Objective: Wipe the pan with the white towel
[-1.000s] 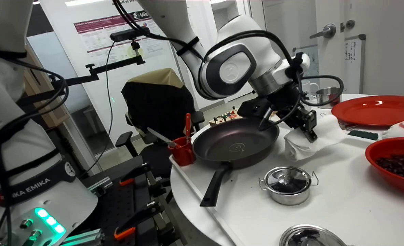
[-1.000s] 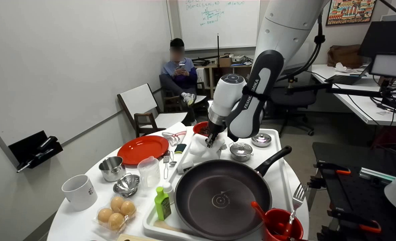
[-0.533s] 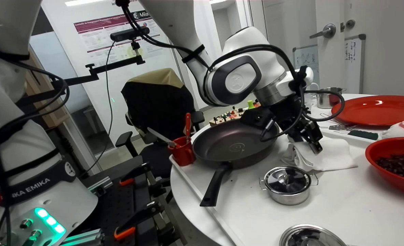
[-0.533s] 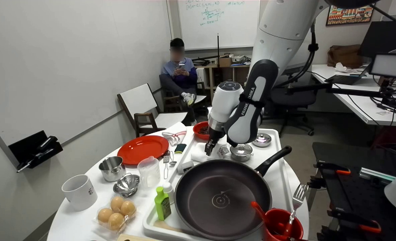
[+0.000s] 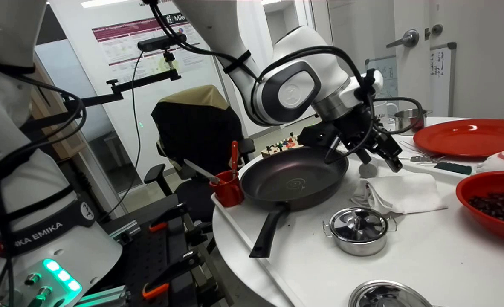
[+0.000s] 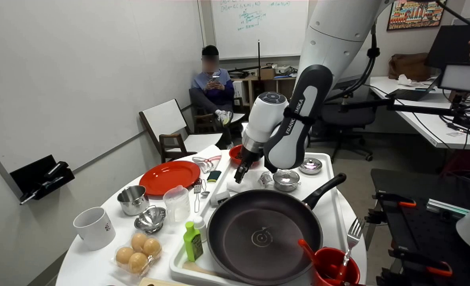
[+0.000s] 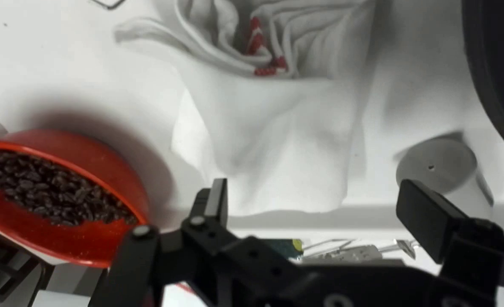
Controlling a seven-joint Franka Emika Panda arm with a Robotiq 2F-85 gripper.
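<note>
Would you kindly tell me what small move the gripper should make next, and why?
I would probably raise the gripper a little, clear of the white towel. The gripper's jaws stand open, and the towel it held a second ago now lies loosely folded beside the pan, so the release looks deliberate. Whether the wiping is finished, I cannot tell.

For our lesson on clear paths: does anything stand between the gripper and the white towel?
Nothing visible does: the white towel lies uncovered below the open gripper, a pale cylinder off to one side.
</note>
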